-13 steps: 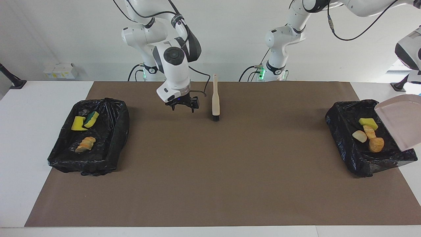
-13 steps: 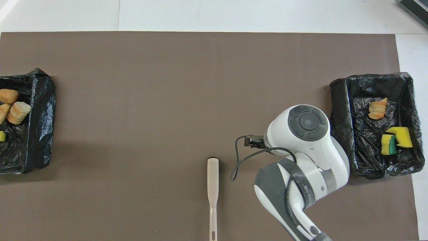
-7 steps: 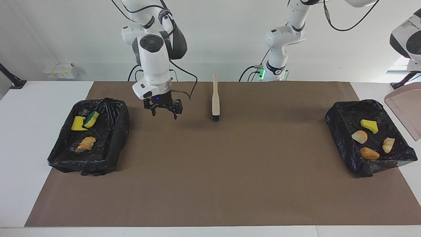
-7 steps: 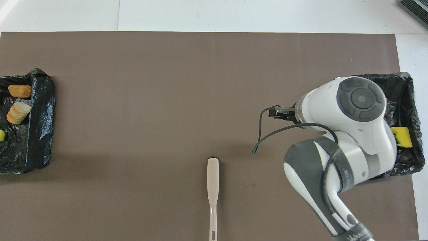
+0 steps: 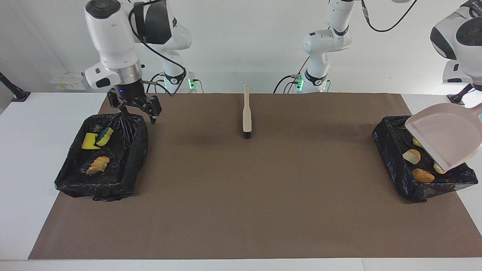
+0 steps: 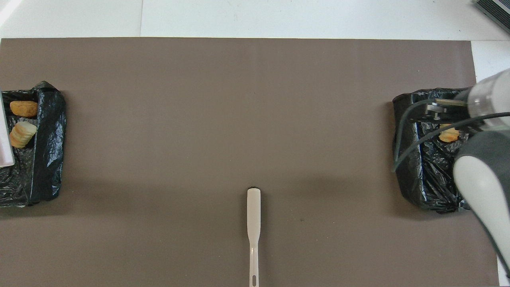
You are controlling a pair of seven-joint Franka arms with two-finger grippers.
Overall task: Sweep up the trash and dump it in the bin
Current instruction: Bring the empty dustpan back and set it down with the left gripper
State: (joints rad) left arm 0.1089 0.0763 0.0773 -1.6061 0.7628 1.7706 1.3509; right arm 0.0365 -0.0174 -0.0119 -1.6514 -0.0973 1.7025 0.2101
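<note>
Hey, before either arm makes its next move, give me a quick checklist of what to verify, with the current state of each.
1. Brown mat free of scraps: ok.
2. All trash inside the bins, three pieces in the right arm's bin, others in the left arm's bin: ok.
3. Dustpan emptied, tilted over the left arm's bin: ok.
4. Brush lying flat on the mat: ok.
5. Right tool open and empty: ok.
6. Right tool clear of the right arm's bin: cannot tell.

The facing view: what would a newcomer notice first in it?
Probably the pale dustpan tilted over the black-lined bin at the left arm's end, with trash lying inside. Next the right gripper, open, over the edge of the other bin, and the brush lying alone mid-table near the robots.
</note>
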